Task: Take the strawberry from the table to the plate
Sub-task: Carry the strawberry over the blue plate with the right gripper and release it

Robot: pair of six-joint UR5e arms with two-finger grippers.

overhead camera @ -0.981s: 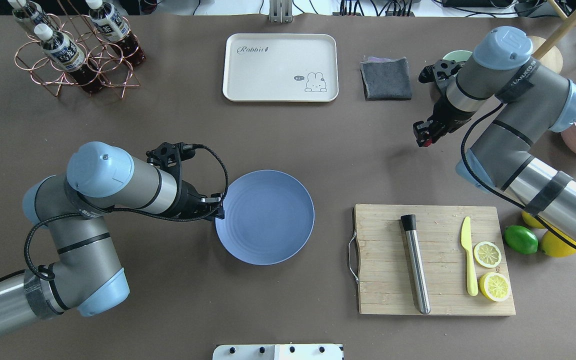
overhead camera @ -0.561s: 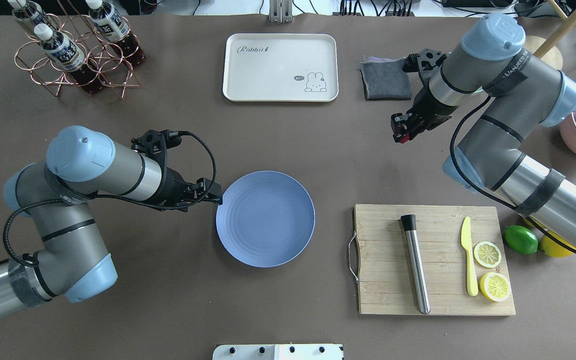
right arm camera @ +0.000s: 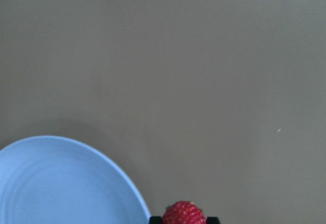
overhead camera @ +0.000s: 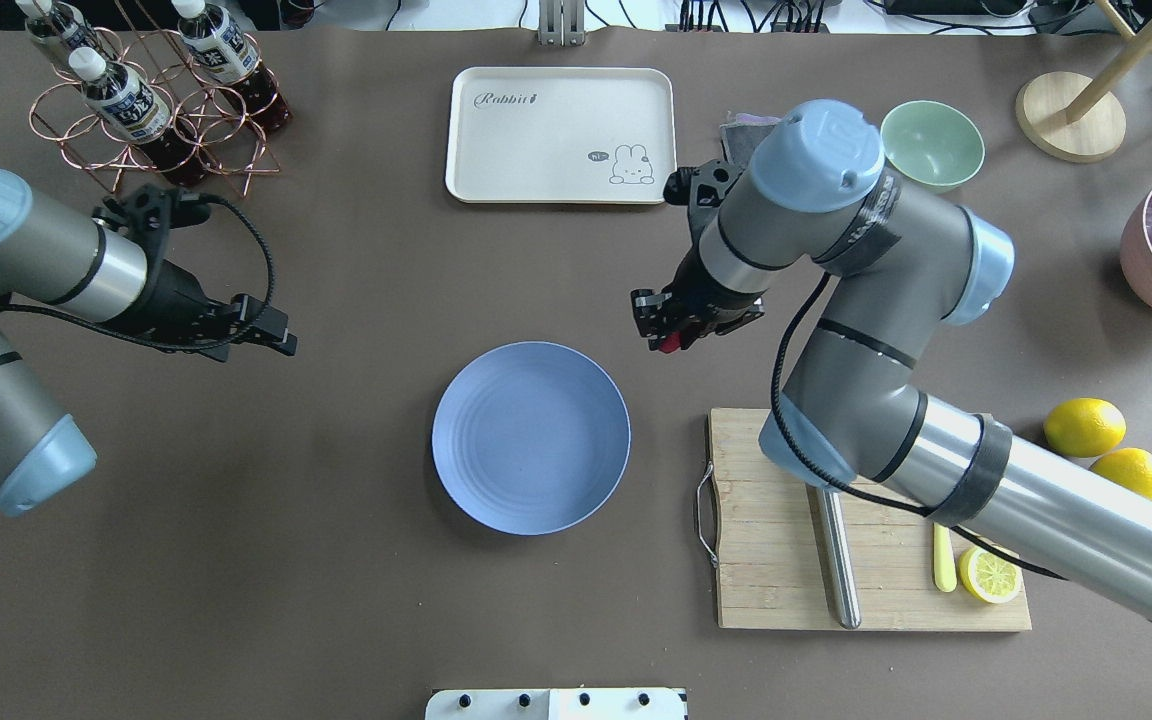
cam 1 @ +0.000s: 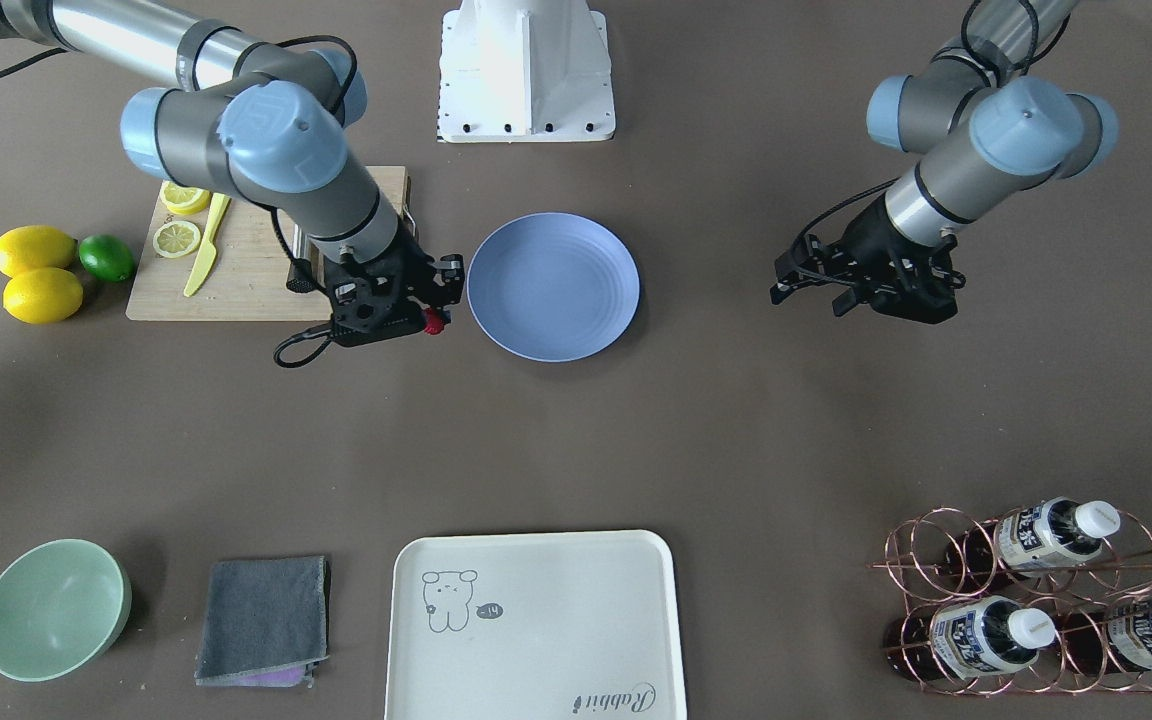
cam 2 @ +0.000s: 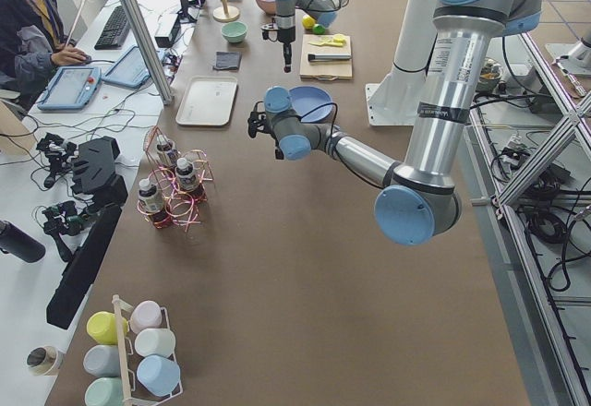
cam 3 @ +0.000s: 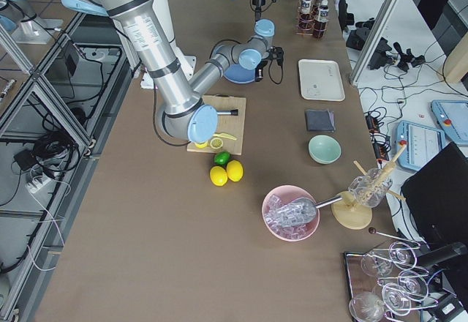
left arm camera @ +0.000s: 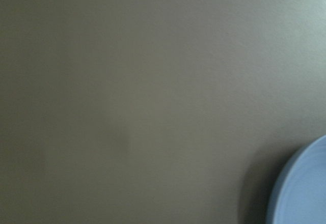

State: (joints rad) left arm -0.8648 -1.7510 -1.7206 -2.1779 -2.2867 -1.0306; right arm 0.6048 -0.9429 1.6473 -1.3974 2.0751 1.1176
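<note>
A small red strawberry [overhead camera: 669, 343] hangs above the grey-brown table [overhead camera: 336, 580], with my right gripper [overhead camera: 662, 336] shut on it. It sits just up and right of the blue-lavender plate [overhead camera: 531, 437], outside the rim. The right wrist view shows the strawberry [right arm camera: 184, 214] at the bottom edge and the plate [right arm camera: 61, 183] at lower left. In the front view the strawberry [cam 1: 432, 320] is a short way left of the plate [cam 1: 553, 286]. My left gripper [overhead camera: 274, 338] is open and holds nothing, well left of the plate. The left wrist view catches only the plate's rim [left arm camera: 305, 188].
A wooden cutting board [overhead camera: 766, 560] with a steel rod, a yellow knife and a lemon half lies right of the plate, under my right arm. Two lemons [overhead camera: 1086, 427] sit further right. At the far side are a cream tray [overhead camera: 561, 135], a green bowl [overhead camera: 932, 143] and a bottle rack [overhead camera: 151, 100].
My right arm has swung left with the strawberry, from the far right to just beside the plate. My left gripper has pulled back left, away from the plate's rim.
</note>
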